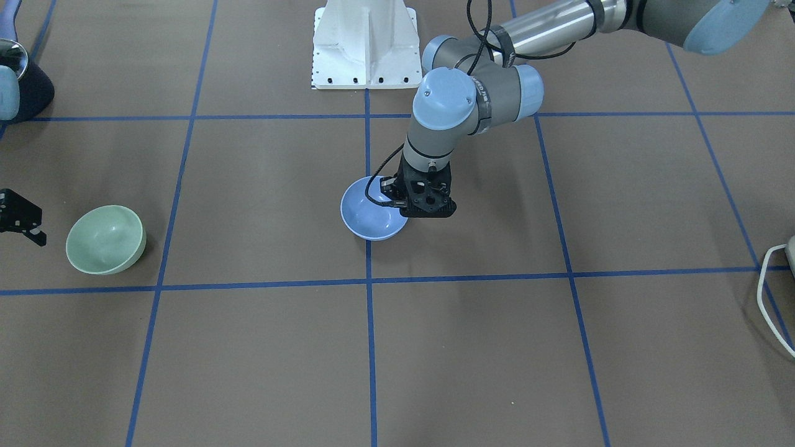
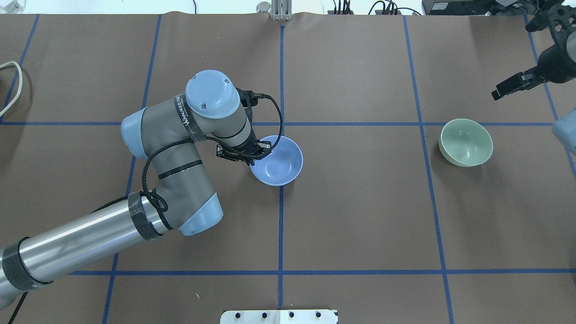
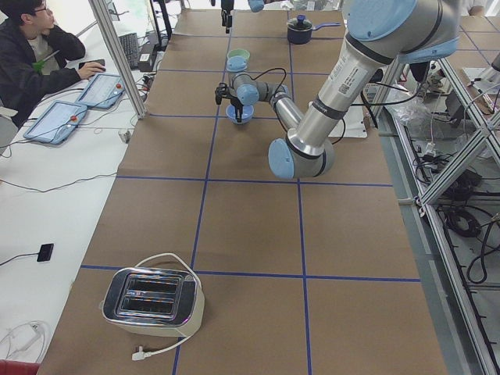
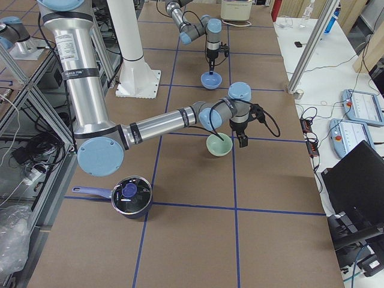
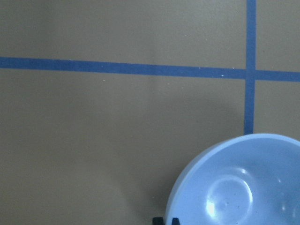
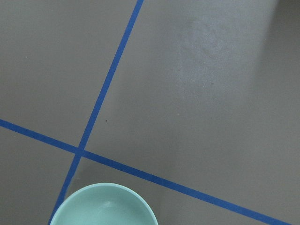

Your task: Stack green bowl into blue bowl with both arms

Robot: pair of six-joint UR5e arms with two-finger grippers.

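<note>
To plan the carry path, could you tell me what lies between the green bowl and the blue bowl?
Only bare table and one blue tape line separate the green bowl from the blue bowl, per the overhead view.

Blue bowl (image 2: 276, 163) at centre of table (image 2: 360, 216), left claw (image 2: 253, 152) at rim; green bowl (image 2: 465, 142) well apart, near right claw (image 2: 515, 84)

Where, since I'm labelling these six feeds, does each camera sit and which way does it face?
Front-facing: across the table, facing the robot; left arm on its right.
Overhead: behind the robot, looking down; left arm on its left.
Exterior left: table's left end; left arm near.
Exterior right: table's right end; right arm near.
Left wrist: down at blue bowl; left pincer tips show.
Right wrist: down at green bowl; no body shows.
Front-facing and overhead share both bowls, mirrored.
</note>
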